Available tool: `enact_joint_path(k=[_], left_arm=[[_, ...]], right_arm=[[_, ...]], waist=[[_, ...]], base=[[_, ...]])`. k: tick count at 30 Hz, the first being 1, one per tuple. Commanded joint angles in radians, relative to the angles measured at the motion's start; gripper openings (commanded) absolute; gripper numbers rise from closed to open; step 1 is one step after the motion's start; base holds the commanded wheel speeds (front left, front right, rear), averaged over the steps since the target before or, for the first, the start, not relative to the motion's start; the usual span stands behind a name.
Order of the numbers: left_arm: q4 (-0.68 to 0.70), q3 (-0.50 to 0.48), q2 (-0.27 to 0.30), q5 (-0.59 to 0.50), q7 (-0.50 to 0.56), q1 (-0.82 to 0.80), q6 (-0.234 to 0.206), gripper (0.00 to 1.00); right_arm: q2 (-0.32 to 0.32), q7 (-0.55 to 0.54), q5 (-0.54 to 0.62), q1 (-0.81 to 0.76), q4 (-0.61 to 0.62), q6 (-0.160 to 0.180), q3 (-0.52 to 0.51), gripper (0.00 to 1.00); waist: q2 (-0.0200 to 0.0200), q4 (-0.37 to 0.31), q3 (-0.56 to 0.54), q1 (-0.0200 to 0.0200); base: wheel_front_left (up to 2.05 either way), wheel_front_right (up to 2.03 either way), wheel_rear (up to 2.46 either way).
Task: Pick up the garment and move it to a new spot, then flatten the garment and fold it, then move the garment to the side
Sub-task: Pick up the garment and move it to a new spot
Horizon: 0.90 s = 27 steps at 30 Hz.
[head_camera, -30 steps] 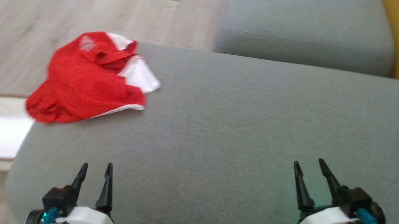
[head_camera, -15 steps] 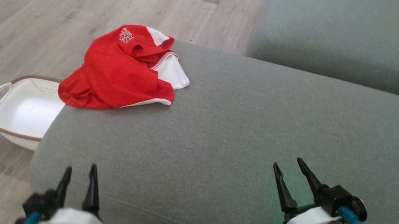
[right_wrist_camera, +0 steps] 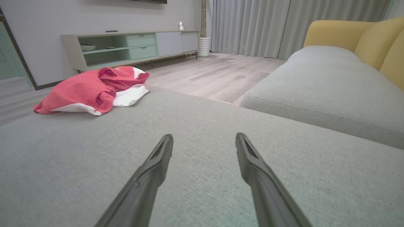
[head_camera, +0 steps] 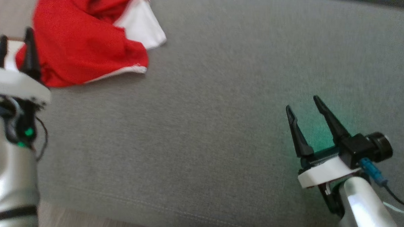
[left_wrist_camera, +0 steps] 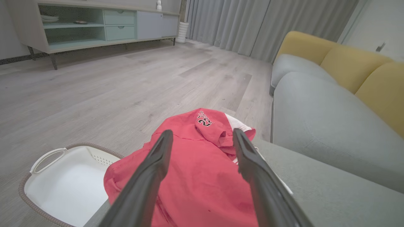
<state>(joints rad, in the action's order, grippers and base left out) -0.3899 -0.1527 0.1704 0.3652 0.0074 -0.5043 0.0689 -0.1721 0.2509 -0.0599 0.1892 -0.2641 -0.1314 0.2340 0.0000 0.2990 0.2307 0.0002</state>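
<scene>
1. Head view puts the garment (head_camera: 83,38) in a crumpled red-and-white heap at the far left corner of the grey seat cushion (head_camera: 205,127). A white basket (left_wrist_camera: 22,188) stands on the floor just past that edge.
2. The left gripper (head_camera: 16,33) hovers just beside the heap with its jaws spread wide and nothing in them. In the left wrist view its fingers frame the red bulk.
3. The right gripper (head_camera: 302,102) is likewise released and empty, well apart from the cloth, over bare cushion.
4. The step in hand looks like the first pick-up, and the left arm is the one placed for it.
5. Come down onto a thick red fold near the middle of the heap rather than the thin white hem. A fuller pinch should gather more layers.
6. Close fully before lifting, and lift straight up. A sideways drag could sweep the cloth off the edge towards the basket.
7. Carry it towards the open middle of the cushion, where both arms can reach to flatten it.
</scene>
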Motion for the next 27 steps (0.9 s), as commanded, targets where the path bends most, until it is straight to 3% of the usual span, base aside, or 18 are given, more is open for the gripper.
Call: enact_joint_path(k=[1, 9, 14, 15, 16, 23, 27], left_arm=[[-0.032, -0.047, 0.068, 0.0, 0.01, -0.066, -0.006, 1.0], [-0.383, -0.053, 0.151, -0.012, 0.058, -0.27, -0.056, 1.0], [-0.542, -0.04, 0.173, -0.029, 0.047, -0.33, -0.083, 1.0], [-0.568, -0.033, 0.178, -0.037, 0.046, -0.333, -0.088, 0.36], [-0.59, -0.027, 0.184, -0.043, 0.041, -0.336, -0.091, 0.0], [-0.601, 0.018, 0.211, -0.085, -0.069, -0.385, -0.071, 0.0], [-0.547, 0.069, 0.241, -0.128, -0.126, -0.436, -0.036, 0.0]], right_arm=[[-0.016, 0.011, 0.007, 0.029, 0.035, 0.001, 0.029, 1.0], [-0.06, 0.006, 0.015, 0.05, 0.086, 0.001, 0.019, 1.0], [-0.072, -0.007, 0.015, 0.035, 0.128, 0.001, 0.004, 1.0], [-0.073, -0.009, 0.015, 0.031, 0.133, 0.001, 0.001, 1.0], [-0.072, -0.01, 0.014, 0.027, 0.138, 0.001, -0.004, 1.0], [-0.057, -0.01, 0.006, -0.011, 0.141, 0.001, -0.032, 1.0], [-0.041, -0.005, -0.004, -0.041, 0.125, 0.001, -0.041, 1.0]], waist=[[0.0, -0.076, 0.125, -0.0002], [0.0, -0.134, 0.235, -0.0002], [0.0, -0.153, 0.253, -0.0002], [0.0, -0.156, 0.249, -0.0002], [0.0, -0.158, 0.244, -0.0002], [0.0, -0.145, 0.181, -0.0002], [0.0, -0.127, 0.112, -0.0002]], base=[[0.0, 0.0, 0.0], [0.0, 0.0, 0.0], [0.0, 0.0, 0.0], [0.0, 0.0, 0.0], [0.0, 0.0, 0.0], [0.0, 0.0, 0.0], [0.0, 0.0, 0.0]])
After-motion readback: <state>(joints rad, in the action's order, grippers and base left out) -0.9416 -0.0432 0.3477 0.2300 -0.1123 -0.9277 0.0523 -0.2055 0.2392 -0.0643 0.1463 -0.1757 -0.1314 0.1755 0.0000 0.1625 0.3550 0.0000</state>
